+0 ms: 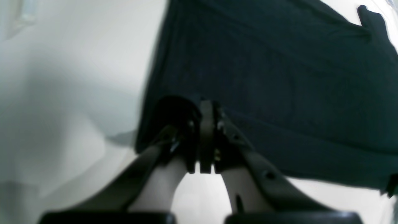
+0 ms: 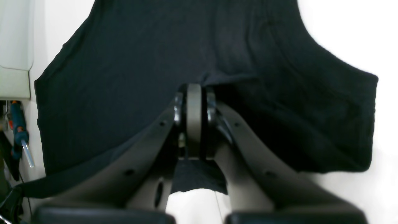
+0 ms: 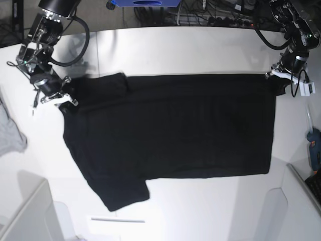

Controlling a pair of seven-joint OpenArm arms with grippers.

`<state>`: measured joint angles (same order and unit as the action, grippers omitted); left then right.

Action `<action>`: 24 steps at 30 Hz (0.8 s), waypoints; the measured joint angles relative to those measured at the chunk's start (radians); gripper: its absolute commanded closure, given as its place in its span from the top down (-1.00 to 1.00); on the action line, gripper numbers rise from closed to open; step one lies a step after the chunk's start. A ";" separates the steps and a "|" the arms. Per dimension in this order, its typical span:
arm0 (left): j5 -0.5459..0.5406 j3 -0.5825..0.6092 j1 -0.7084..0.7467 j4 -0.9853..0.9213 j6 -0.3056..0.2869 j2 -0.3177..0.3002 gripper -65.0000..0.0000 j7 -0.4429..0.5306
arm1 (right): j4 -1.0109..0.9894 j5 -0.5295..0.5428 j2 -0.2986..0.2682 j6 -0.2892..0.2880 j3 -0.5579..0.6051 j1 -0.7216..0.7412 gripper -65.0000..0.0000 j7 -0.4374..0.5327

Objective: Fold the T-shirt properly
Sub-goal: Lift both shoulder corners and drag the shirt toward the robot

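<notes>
While both grippers are pinching the T-shirt [image 3: 170,130], its far edge lifted off the white table [image 3: 200,50], the right gripper [image 3: 64,96] is clamping the shoulder at nine o'clock and the left gripper [image 3: 277,78] a hem corner at two o'clock; next probably comes carrying that edge toward six o'clock

Matt black cloth T-shirt [image 3: 170,125]

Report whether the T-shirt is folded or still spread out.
Spread out. In the base view the T-shirt's far edge is held up off the table, body and one sleeve showing, no fold made yet.
</notes>
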<state>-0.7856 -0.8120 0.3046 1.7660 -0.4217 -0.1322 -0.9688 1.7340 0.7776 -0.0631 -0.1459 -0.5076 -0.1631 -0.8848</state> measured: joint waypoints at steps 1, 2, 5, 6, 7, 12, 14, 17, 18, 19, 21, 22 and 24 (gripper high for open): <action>-0.002 0.000 -0.012 -0.002 0.000 -0.001 -1.00 -0.012 | 0.000 0.000 0.000 0.000 0.000 0.006 -1.00 0.001; -0.001 0.000 -0.023 -0.002 0.000 -0.001 -1.00 -0.016 | 0.000 0.000 0.000 0.000 0.000 0.014 -1.00 0.001; 0.000 0.000 -0.039 -0.002 0.000 -0.001 -1.00 -0.018 | -0.003 0.001 0.000 0.000 0.001 0.029 -1.00 0.005; 0.002 -0.001 -0.045 -0.002 0.002 -0.001 -1.00 -0.022 | -0.012 0.003 0.000 0.000 0.001 0.032 -1.00 0.005; 0.002 -0.001 -0.055 -0.002 0.018 -0.001 -1.00 -0.023 | -0.027 0.001 0.000 0.001 0.001 0.039 -1.00 0.003; -0.003 0.010 -0.076 -0.002 0.086 -0.021 -1.00 -0.024 | -0.086 -0.004 0.000 0.001 0.001 0.068 -1.00 0.002; 0.000 0.008 -0.089 -0.003 0.090 -0.024 -1.00 -0.023 | -0.085 -0.023 0.001 0.001 0.001 0.075 -1.00 0.001; -0.002 0.009 -0.107 -0.003 0.097 -0.023 -1.00 -0.023 | -0.086 -0.080 0.004 0.001 0.001 0.100 -1.00 -0.002; -0.001 0.009 -0.111 -0.003 0.097 -0.023 -1.00 -0.023 | -0.086 -0.093 0.004 0.001 0.001 0.111 -1.00 -0.002; -0.002 0.009 -0.114 -0.003 0.097 -0.023 -1.00 -0.023 | -0.086 -0.095 0.004 0.001 0.001 0.117 -1.00 -0.001; -0.001 0.010 -0.116 -0.004 0.097 -0.032 -1.00 -0.024 | -0.092 -0.093 0.005 0.000 0.001 0.125 -1.00 0.002; -0.002 0.010 -0.117 -0.009 0.097 -0.037 -1.00 -0.023 | -0.103 -0.094 0.006 0.001 0.001 0.130 -1.00 0.002; -0.004 0.010 -0.124 -0.031 0.097 -0.041 -1.00 -0.022 | -0.130 -0.098 0.008 0.000 0.001 0.136 -1.00 0.000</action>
<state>-0.7898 -0.8024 0.1806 1.7348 -0.3244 -0.1730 -0.9909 1.6043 0.6792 -0.0547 -0.1455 -0.5068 -0.0269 -0.8845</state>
